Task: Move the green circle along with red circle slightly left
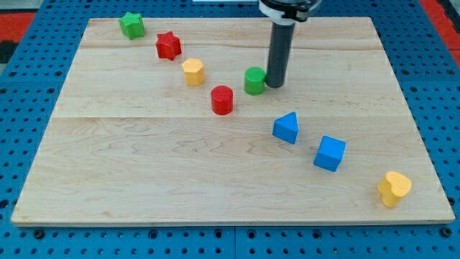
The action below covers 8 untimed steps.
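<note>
My tip [276, 84] has no claw, so it holds nothing; it sits just beside the green circle [254, 80], on the view's right; the red circle [222, 99] is near, lower left; both rest on the wooden board [180, 173].

Your dark rod hanging upright from the view's top, my tip [275, 85] down at board height, pressed beside the green circle [254, 80]
</note>
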Tool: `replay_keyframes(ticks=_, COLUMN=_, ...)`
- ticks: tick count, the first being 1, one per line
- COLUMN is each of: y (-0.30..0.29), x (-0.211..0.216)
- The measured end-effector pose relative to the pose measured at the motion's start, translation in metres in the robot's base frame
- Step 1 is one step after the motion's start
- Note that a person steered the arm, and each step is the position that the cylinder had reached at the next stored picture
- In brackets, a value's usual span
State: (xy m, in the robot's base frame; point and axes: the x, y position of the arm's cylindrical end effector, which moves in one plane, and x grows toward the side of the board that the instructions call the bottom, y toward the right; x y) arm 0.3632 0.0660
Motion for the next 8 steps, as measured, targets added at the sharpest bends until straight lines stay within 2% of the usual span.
replay_keyframes(ticks=1, y=-0.002, x=-0.023)
replay_keyframes(ticks=2, y=-0.037, x=-0.022)
replay_keyframes(ticks=3, y=-0.053, x=-0.016)
replay_keyframes(ticks=6, y=-0.027, x=0.013)
replay_keyframes(ticks=8, y=-0.083, x=0.016)
